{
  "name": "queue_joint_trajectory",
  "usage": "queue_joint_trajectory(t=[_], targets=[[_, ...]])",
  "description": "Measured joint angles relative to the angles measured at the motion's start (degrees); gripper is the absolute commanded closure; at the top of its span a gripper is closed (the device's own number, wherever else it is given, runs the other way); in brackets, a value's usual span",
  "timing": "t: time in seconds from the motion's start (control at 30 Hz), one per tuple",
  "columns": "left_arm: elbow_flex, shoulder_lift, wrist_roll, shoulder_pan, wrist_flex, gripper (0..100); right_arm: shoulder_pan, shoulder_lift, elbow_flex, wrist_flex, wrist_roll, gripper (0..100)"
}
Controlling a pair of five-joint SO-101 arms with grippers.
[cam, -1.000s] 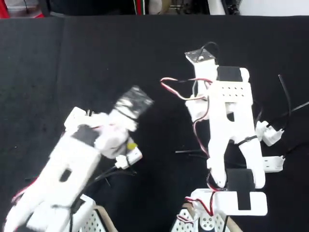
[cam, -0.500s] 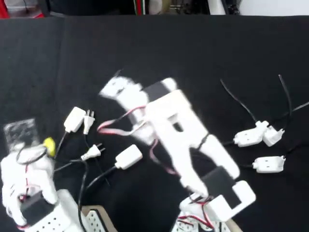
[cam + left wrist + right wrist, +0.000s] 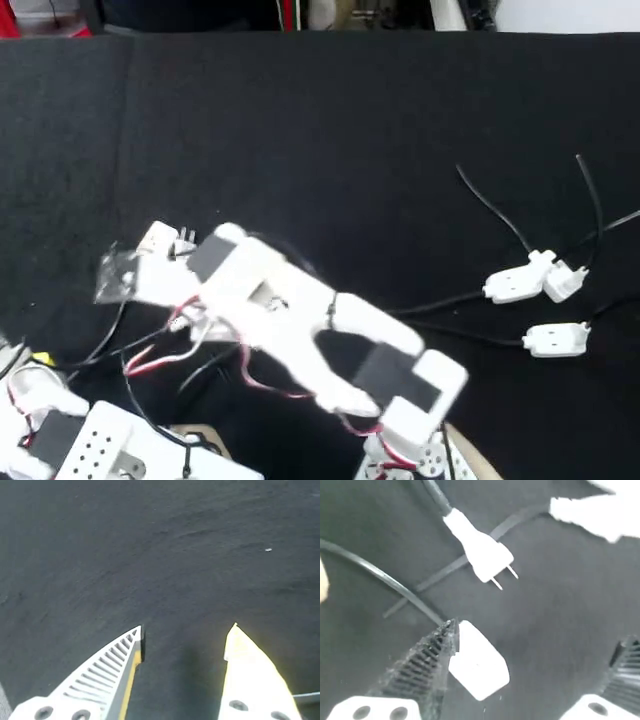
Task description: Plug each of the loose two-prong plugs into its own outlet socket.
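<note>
Right arm stretched across the worktop (image 3: 320, 120) toward its left edge.
The right gripper (image 3: 535, 635) is spread over a white socket block (image 3: 477, 667), one finger (image 3: 425, 670) just beside it, a two-prong plug (image 3: 482, 555) lying near. The left gripper (image 3: 187, 632) is spread over bare worktop at the near left corner. Two white pieces (image 3: 530, 278) lie touching near the right edge.

The left hand (image 3: 187, 628) hangs over the black table cloth (image 3: 150, 540), its two fingers wide apart
</note>
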Motion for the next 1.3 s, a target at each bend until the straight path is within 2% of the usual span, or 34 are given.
queue_joint_trajectory(t=[0.4,0.5,0.63,0.7,0.97,1.13,1.3], targets=[[0.0,-0.2,0.0,-1.4,4.7,73,-5.2,21.4,-19.8,2.5,1.6,54.6],[0.0,-0.2,0.0,-1.4,4.9,73,-5.7,25.0,-23.7,2.5,1.6,64.6],[0.0,-0.2,-2.5,-1.4,5.8,73,-4.0,28.3,-27.6,4.5,1.6,89.7],[0.0,-0.2,-4.0,-1.4,6.6,73,-2.9,28.7,-29.5,6.9,1.6,96.4],[0.0,-0.2,-4.7,-1.4,6.7,73,-0.7,28.7,-36.9,16.7,0.9,96.3],[0.0,-0.2,-4.7,-1.4,6.7,73,4.8,27.1,-41.7,21.6,-0.9,96.3],[0.0,-0.2,-4.7,-1.6,6.7,73,11.3,17.1,-42.2,25.1,-0.9,96.3]])
